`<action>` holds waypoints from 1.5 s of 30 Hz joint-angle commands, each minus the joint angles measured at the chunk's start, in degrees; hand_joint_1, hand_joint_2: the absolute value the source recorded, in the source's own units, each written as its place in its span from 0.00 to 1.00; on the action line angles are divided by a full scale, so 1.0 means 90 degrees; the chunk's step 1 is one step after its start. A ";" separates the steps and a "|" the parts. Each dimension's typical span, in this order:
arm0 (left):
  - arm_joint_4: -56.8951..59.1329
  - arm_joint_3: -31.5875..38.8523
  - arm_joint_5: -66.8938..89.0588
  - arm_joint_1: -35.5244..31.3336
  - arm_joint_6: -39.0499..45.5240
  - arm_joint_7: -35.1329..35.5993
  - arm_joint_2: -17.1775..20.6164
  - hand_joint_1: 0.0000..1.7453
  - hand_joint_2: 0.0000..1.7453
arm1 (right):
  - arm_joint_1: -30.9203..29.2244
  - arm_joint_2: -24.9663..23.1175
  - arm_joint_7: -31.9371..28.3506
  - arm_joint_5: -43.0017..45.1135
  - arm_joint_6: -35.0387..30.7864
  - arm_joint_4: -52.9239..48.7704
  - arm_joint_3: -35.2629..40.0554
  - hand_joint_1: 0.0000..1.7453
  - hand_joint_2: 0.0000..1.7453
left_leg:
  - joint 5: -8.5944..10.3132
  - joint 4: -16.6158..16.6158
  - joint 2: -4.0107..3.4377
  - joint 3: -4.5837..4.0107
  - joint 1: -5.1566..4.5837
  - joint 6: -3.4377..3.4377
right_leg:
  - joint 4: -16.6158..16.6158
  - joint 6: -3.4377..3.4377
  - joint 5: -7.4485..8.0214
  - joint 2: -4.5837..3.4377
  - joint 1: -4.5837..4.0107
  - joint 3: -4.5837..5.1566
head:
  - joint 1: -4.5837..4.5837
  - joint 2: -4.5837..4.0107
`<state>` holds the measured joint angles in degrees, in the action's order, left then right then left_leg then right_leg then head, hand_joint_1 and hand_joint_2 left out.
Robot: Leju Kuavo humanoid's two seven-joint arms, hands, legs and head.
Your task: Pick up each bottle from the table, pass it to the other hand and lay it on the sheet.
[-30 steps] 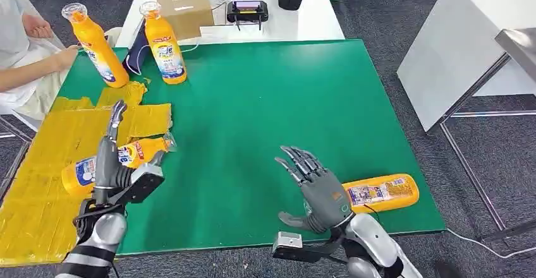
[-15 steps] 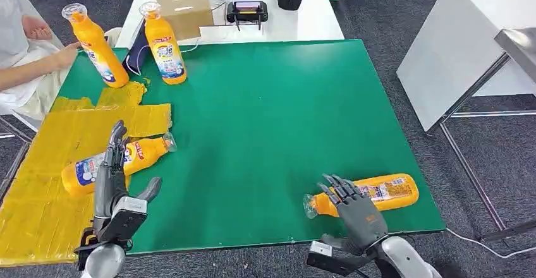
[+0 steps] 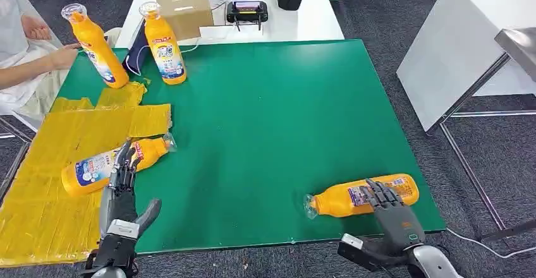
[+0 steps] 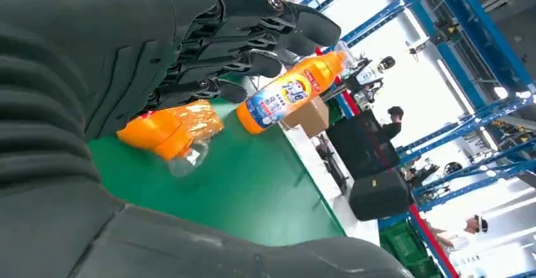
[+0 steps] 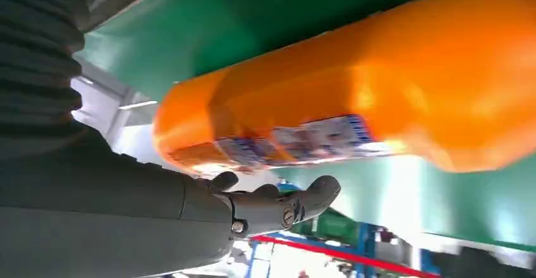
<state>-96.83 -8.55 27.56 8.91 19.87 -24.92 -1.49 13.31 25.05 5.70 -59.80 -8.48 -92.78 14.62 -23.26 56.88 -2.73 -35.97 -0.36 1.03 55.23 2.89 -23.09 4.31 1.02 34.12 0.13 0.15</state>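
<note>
We are reaching our right hand [image 3: 393,213], fingers spread and holding nothing, over the bottle [image 3: 363,196] lying near the table's [image 3: 265,120] front edge. It is looking full, smooth and rollable; we are judging its labelled middle the best hold. Our left hand [image 3: 120,193], fingers apart, is holding nothing beside another bottle [image 3: 95,169] on the yellow sheet [image 3: 44,189]. Two upright bottles [image 3: 163,47] are standing well clear.

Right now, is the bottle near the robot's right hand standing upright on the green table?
No, the bottle lies on its side on the green table, its cap end pointing toward the robot's left, with the right hand at it.
</note>
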 commanded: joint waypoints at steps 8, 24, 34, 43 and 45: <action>0.0215 -0.0048 -0.0108 -0.0039 -0.0068 0.0079 -0.0095 0.00 1.00 | -0.0142 -0.0272 0.0075 -0.0375 0.0068 0.0993 -0.1028 0.00 1.00 | -0.0014 -0.0005 0.0025 0.0041 0.0013 -0.0007 | -0.0012 -0.0011 -0.0014 -0.0029 -0.0003 -0.0048 | 0.0000 0.0000; 0.0581 -0.0164 -0.0149 -0.0371 -0.0230 0.0159 -0.0156 0.00 1.00 | -0.1381 -0.0684 0.0139 -0.1597 -0.0077 0.2292 -0.0990 0.00 1.00 | -0.0011 -0.0009 0.0015 0.0054 0.0016 -0.0010 | -0.0018 -0.0015 -0.0007 -0.0047 -0.0006 -0.0058 | -0.0002 0.0000; 0.0687 -0.0199 -0.0152 -0.0478 -0.0231 0.0189 -0.0159 0.00 1.00 | -0.1907 -0.0843 0.0076 -0.1874 -0.0044 0.2816 -0.0751 0.00 1.00 | -0.0001 -0.0008 0.0007 0.0032 0.0008 -0.0006 | -0.0012 -0.0009 0.0001 -0.0029 -0.0003 -0.0036 | -0.0002 0.0000; 0.0713 -0.0207 -0.0185 -0.0519 -0.0250 0.0173 -0.0150 0.00 1.00 | -0.2060 -0.0814 0.0053 -0.1906 0.0099 0.3194 -0.0647 0.00 1.00 | -0.0006 -0.0008 0.0018 0.0053 0.0016 -0.0008 | -0.0015 -0.0013 -0.0005 -0.0034 -0.0006 -0.0059 | 0.0000 0.0000; 0.0713 -0.0207 -0.0185 -0.0519 -0.0250 0.0173 -0.0150 0.00 1.00 | -0.2060 -0.0814 0.0053 -0.1906 0.0099 0.3194 -0.0647 0.00 1.00 | -0.0008 -0.0007 0.0020 0.0062 0.0017 -0.0009 | -0.0016 -0.0014 -0.0007 -0.0039 -0.0007 -0.0069 | 0.0000 0.0000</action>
<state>-94.09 -9.42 26.21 5.84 17.94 -23.61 -2.56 -3.55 19.12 6.40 -76.91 -8.31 -70.73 6.67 -23.24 56.88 -2.76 -35.76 -0.35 1.04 55.23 2.90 -23.07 4.29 1.02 33.89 0.13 0.15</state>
